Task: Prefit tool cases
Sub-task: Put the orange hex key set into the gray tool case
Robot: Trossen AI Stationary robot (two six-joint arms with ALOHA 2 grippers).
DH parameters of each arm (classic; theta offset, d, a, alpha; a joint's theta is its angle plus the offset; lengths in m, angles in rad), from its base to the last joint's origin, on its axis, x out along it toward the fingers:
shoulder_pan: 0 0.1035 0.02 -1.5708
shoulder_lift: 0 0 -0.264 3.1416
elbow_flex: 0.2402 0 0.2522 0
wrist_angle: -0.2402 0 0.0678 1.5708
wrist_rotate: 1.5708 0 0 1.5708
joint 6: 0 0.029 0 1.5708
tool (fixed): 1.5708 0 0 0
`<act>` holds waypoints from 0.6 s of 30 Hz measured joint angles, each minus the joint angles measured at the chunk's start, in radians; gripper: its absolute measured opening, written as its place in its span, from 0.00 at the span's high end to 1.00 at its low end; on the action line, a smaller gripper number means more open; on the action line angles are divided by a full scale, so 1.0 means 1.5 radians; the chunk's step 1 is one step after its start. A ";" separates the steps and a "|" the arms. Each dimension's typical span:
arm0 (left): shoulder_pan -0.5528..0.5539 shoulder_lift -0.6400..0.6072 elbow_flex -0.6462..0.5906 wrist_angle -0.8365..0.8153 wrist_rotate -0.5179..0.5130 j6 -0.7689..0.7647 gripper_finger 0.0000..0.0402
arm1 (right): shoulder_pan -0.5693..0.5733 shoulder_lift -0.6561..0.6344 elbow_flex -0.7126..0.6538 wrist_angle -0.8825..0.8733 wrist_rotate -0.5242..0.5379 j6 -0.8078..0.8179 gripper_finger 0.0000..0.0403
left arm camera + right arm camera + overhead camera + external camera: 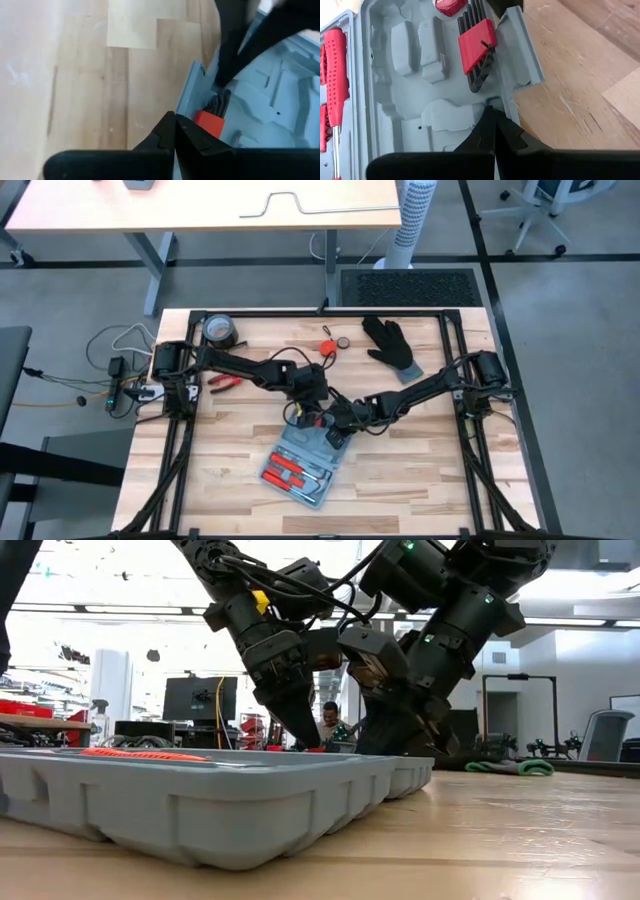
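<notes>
You are working both arms over the open tool case (pixel 303 464) lying mid-table: left gripper (pixel 174 131) and right gripper (pixel 493 124), each pinched shut and empty, are hovering at its hex keys (pixel 477 47), seemingly seating them.

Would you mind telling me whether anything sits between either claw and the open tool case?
Nothing visible does. Both claws are at the tool case already: the left claw hangs shut by its handle edge and the right claw hangs shut over its inner rim, near the red hex key holder.
</notes>
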 joint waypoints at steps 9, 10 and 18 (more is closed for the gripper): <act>0.048 -0.005 0.004 0.005 -0.010 -0.013 1.00 | -0.001 0.001 0.000 0.009 -0.006 -0.001 1.00; 0.052 -0.006 0.003 0.000 0.005 -0.019 1.00 | -0.001 0.001 0.000 0.008 -0.006 0.000 1.00; 0.037 -0.018 0.002 0.004 0.121 -0.003 1.00 | -0.006 0.001 0.000 0.008 -0.013 -0.001 1.00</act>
